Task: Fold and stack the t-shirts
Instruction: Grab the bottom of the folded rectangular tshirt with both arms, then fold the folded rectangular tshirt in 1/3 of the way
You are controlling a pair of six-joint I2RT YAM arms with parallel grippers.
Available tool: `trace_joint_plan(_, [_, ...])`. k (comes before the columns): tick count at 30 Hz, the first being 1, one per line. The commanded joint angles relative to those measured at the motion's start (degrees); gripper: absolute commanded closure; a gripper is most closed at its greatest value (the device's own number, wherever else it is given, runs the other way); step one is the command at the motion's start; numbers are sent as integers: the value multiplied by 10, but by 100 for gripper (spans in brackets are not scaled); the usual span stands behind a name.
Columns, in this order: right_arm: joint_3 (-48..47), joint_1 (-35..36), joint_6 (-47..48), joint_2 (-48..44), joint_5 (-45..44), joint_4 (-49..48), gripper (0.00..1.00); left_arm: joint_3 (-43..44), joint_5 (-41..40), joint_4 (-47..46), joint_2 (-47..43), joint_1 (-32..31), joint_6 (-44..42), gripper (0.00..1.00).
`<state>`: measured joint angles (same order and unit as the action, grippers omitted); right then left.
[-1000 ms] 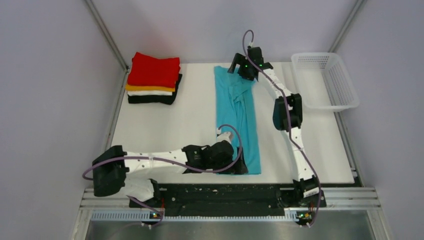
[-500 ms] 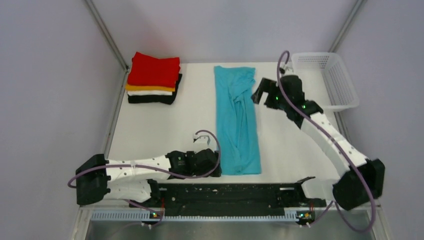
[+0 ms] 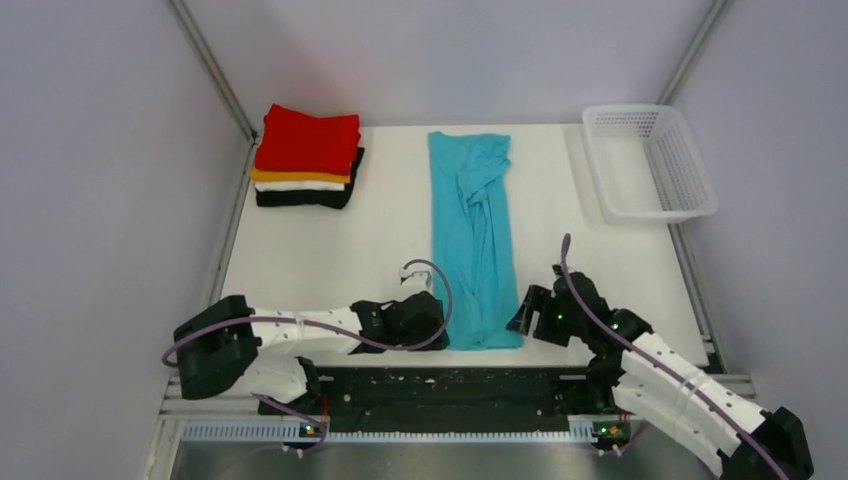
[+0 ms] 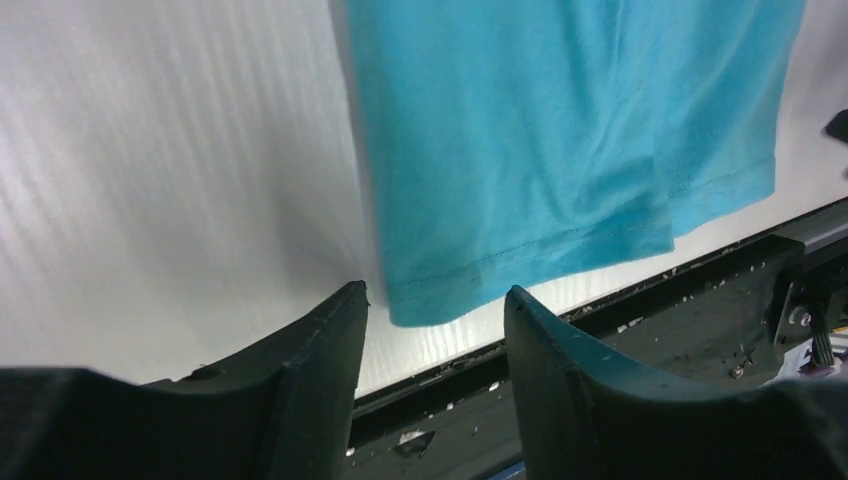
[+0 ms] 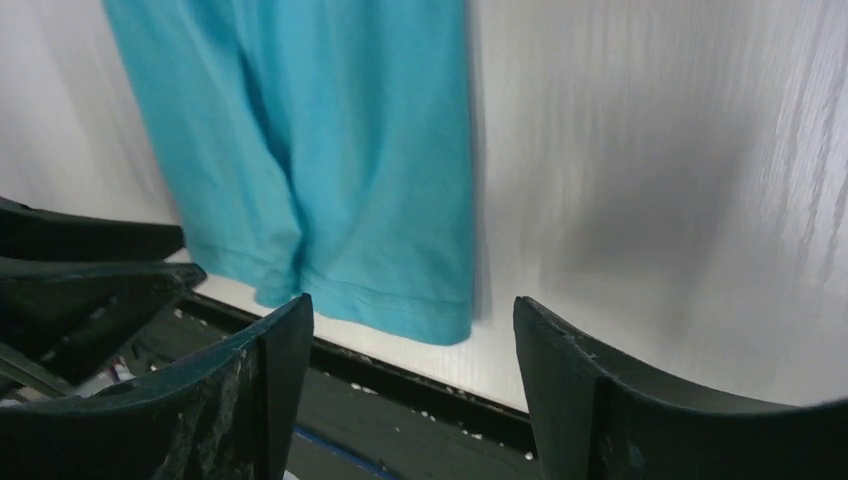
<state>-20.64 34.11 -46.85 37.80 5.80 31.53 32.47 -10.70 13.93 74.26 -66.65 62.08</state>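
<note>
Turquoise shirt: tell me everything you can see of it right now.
The turquoise shirt is soft, thin cloth, folded lengthwise into a long narrow strip with wrinkles down its middle. It lies flat on the white table, running far to near, stitched hem nearest the arms. The left gripper and right gripper sit open by its two near corners, holding nothing.

Bright even light, soft shadows, wrist views streaked with motion blur

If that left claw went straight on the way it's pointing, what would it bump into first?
Probably the near hem corner of the turquoise shirt, which lies just ahead of the left gripper; depth is unclear.
</note>
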Motion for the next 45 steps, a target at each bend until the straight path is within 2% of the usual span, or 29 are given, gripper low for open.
trace_joint_plan(1, [43,13,-36,26,47,-31,30,10,16,-37,48,6,5,48])
trace_joint_plan(4, [55,16,-29,51,43,-48,34,10,15,-33,67,10,11,63])
trace_joint_plan(6, [58,16,-28,70,45,-64,43,8,27,-39,75,15,13,78])
trace_joint_plan(9, [61,17,-27,88,42,-85,57,11,40,-32,77,16,15,93])
trace_joint_plan(10, [60,17,-25,93,38,-85,64,12,38,-26,75,16,17,97])
trace_joint_plan(11, [60,17,-22,95,35,-87,79,11,36,-22,73,16,18,100])
trace_joint_plan(12, [61,18,-24,94,32,-89,100,11,38,-18,70,16,20,100])
trace_joint_plan(17, [69,30,-28,39,45,-29,100,3,80,-8,41,12,24,100])
trace_joint_plan(22, [90,73,-86,-95,87,56,100,-32,80,19,-39,-11,28,100])
trace_joint_plan(25, [98,95,-123,-167,109,70,100,-48,91,16,-76,-22,34,100])
trace_joint_plan(28, [100,98,-129,-194,116,67,100,-48,93,17,-83,-27,35,100])
trace_joint_plan(31, [89,98,-120,-182,111,50,100,-41,88,17,-81,-27,36,100])
trace_joint_plan(36, [40,98,-91,-124,63,-4,100,4,33,48,-95,-4,16,100])
trace_joint_plan(40, [-15,97,-55,-30,12,-73,100,48,59,23,-84,77,-42,100])
trace_joint_plan(43, [-73,85,-18,42,-36,-106,100,101,102,22,-47,150,-92,100])
trace_joint_plan(45, [-106,65,6,84,-54,-122,100,142,104,28,-17,180,-119,100])
